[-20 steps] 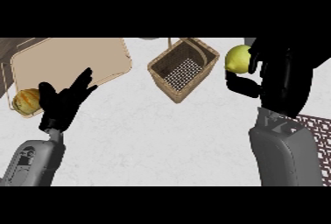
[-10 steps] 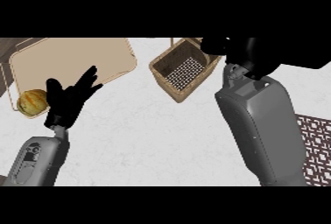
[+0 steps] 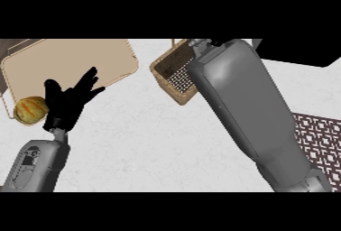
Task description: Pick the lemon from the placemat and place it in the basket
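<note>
The right forearm [image 3: 246,108] stretches across the wicker basket [image 3: 170,79], its hand and the lemon hidden from view, while the left hand [image 3: 66,101] rests open beside a cutting board [image 3: 73,61].

From my seat I cannot see the right hand or the lemon, both hidden beyond the right forearm [image 3: 246,108], which also covers part of the basket [image 3: 172,74], while the placemat [image 3: 323,135] runs off the picture's right edge.
</note>
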Available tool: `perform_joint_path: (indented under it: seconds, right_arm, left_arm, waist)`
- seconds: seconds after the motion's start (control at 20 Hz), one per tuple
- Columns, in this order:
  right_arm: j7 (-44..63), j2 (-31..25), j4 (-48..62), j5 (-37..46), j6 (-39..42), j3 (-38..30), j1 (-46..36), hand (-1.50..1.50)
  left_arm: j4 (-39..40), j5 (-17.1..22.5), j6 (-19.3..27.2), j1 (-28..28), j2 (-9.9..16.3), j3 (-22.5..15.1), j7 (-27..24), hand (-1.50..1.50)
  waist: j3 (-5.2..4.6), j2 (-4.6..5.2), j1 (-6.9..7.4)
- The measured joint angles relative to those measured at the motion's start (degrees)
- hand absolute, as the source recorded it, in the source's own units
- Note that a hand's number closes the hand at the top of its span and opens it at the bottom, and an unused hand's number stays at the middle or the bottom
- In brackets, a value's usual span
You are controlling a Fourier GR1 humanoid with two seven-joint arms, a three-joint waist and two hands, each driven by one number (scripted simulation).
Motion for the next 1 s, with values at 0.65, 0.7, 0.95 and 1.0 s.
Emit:
perform_joint_path:
  seconds: [0.65,0.7,0.95,1.0]
  right_arm:
    - [1.8,-0.2,13.2,-1.3,-8.1,-1.3,-7.4,-1.50]
    - [1.8,-0.2,13.6,-1.2,-8.9,-1.3,-7.7,-1.50]
    - [2.2,-0.3,11.7,2.1,-13.4,-4.8,-9.1,-1.50]
    - [2.3,-0.2,10.8,2.9,-14.3,-5.8,-9.2,-1.50]
  left_arm:
    - [1.0,0.1,0.4,0.3,0.2,1.3,-0.4,0.00]
    - [0.9,0.2,0.5,0.4,0.2,1.3,0.0,0.00]
    - [0.7,0.3,0.8,2.0,0.6,2.1,-0.2,0.00]
    - [0.7,0.2,0.9,2.2,0.7,2.2,-0.2,0.00]
  waist:
    - [0.18,0.26,-1.91]
    - [0.19,0.18,-2.13]
    - [0.27,-0.40,-3.61]
    - [0.28,-0.55,-4.00]
